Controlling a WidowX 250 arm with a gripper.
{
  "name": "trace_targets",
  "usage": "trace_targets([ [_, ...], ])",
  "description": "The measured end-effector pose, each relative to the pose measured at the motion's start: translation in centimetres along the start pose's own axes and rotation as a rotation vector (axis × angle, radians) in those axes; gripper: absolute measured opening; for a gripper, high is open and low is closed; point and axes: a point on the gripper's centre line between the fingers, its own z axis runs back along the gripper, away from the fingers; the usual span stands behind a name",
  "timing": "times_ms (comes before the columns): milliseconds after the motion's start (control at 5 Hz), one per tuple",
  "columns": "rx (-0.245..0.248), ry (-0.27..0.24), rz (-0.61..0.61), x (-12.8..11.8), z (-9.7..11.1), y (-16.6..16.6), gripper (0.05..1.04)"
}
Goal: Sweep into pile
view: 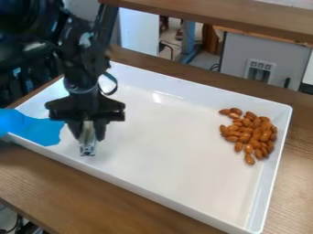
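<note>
"Where do we see the nuts?"

"We see the brown nuts point(247, 132) in the big white tray point(147, 185), near its right wall in our view. They sit in one loose bunch, longer from top to bottom than from side to side. A few stick out at the top and at the low end."

"And where do we have the gripper point(87, 139)?"

"It hangs over the left part of the tray, well apart from the nuts. From the gripper, they lie across the tray to the right."

"Is it open or closed?"

"We can't tell. We see a shiny silver piece point(87, 145) at its low end, but we can't tell if it is being held or is part of the gripper."

"What about the blue thing point(36, 128)?"

"It lies over the tray's left corner, just beside the gripper. The tray sits on the wooden table point(73, 185)."

"So what do we need to do?"

"We think we must go right across the tray, get low by the loose nuts, and nudge them in. The pile looks mostly made. If we push too hard, we might roll nuts away or squash them on the wall."
</note>
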Motion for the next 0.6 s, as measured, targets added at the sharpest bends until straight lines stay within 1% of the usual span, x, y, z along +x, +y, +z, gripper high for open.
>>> trace_targets([
  [200,0.007,-0.034,-0.058,-0.2,-0.5,0.3,0.731],
  [400,0.004,-0.020,-0.084,-0.5,0.8,0.4,0.995],
  [600,0.005,-0.018,-0.097,-0.1,4.9,0.3,1.006],
])
